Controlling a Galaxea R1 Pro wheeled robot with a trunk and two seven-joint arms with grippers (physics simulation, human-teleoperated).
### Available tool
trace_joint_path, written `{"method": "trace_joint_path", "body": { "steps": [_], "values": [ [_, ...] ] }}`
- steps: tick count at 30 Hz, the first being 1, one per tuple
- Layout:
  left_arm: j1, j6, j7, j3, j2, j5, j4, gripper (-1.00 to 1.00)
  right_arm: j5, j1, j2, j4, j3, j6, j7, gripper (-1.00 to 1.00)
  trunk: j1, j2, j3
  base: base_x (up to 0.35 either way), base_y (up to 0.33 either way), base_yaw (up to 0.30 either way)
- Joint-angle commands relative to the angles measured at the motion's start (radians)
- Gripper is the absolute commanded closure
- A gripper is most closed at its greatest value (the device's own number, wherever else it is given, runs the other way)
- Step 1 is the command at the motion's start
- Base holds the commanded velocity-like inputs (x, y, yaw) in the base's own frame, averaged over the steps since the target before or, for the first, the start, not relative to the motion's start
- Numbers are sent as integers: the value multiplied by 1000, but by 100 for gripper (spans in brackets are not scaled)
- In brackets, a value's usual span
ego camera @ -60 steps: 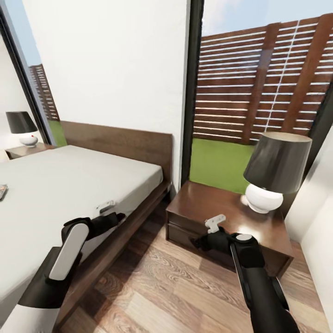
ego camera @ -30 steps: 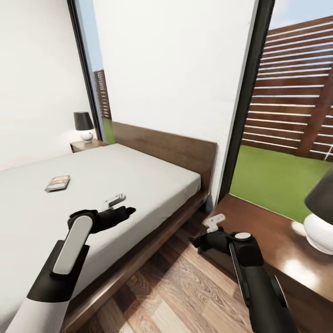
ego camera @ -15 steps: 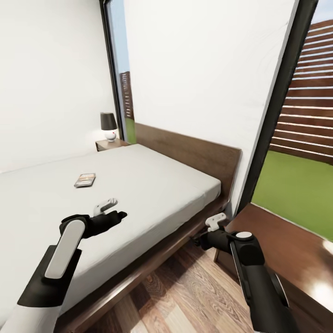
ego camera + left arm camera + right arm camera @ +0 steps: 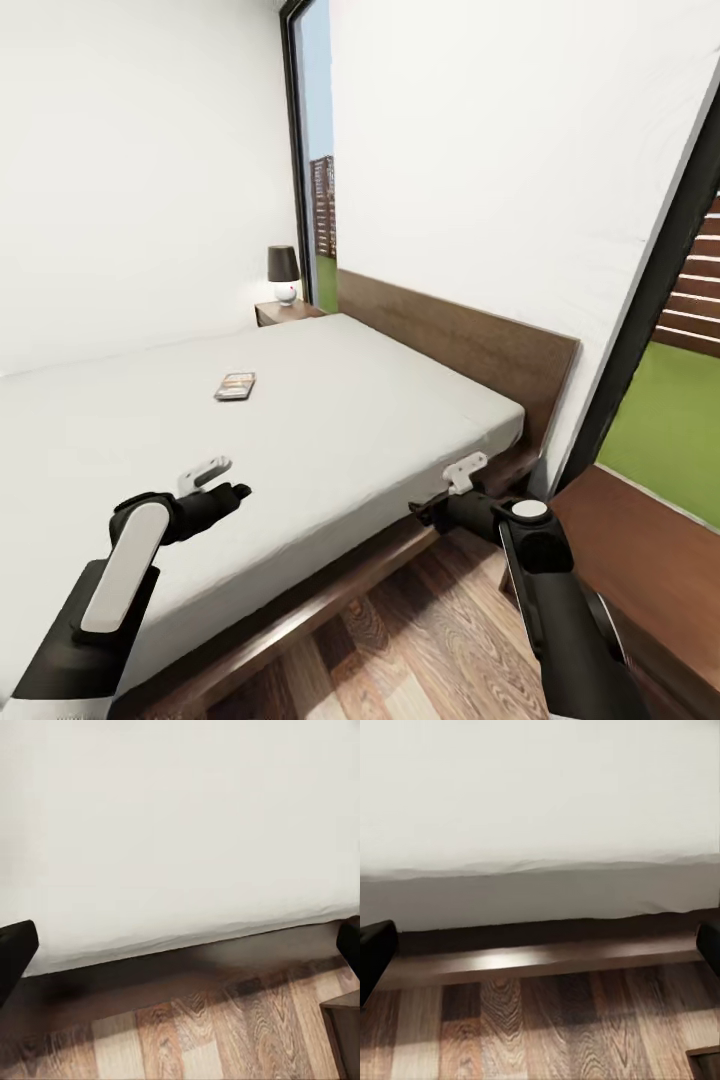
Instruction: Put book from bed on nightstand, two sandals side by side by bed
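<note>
The book (image 4: pixel 236 385), a small dark paperback, lies flat on the off-white mattress of the bed (image 4: pixel 330 420), well beyond my left gripper (image 4: pixel 232 491). That gripper hovers open over the mattress near its side edge; its dark fingertips (image 4: pixel 15 952) stand wide apart over mattress and floor. My right gripper (image 4: pixel 422 513) is open too, low beside the bed frame (image 4: pixel 540 960), holding nothing. One nightstand (image 4: pixel 284 312) stands at the far side of the headboard. The other nightstand (image 4: pixel 650 560) is close by at my right. The blue sandals are out of view.
A black-shaded lamp (image 4: pixel 283 273) stands on the far nightstand. The brown headboard (image 4: pixel 470 345) runs along the white wall. Wooden floor (image 4: pixel 420 640) lies between bed and near nightstand. A tall window (image 4: pixel 680 400) shows grass and a slatted fence.
The camera has swung left: bed and book have slid rightward in the picture and the near nightstand's lamp has left it. Both arms keep about the same pose, grippers still open.
</note>
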Motion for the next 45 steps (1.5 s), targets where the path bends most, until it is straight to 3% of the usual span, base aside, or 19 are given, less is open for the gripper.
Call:
{"method": "trace_joint_path", "body": {
  "steps": [1, 6, 20, 45],
  "values": [
    [-3, 1, 9, 1, 1, 5, 3, -100, 9, -1, 1, -1, -2, 1, 10, -100, -4, 7, 2, 0, 0, 284],
    [-8, 3, 7, 8, 0, -5, 12, -100, 9, 0, 1, -1, -2, -3, 10, -100, -23, 42, 18, 0, 0, 285],
    [-10, 3, 9, 6, -10, -13, 7, -100, 9, 1, 2, -1, -1, -5, 10, -100, -23, 42, 18, 18, -12, 285],
    [-10, 3, 11, 7, -11, -16, 10, -100, 9, 4, 3, -1, -1, -5, 10, -100, -23, 42, 18, 247, -171, 285]
  ]
}}
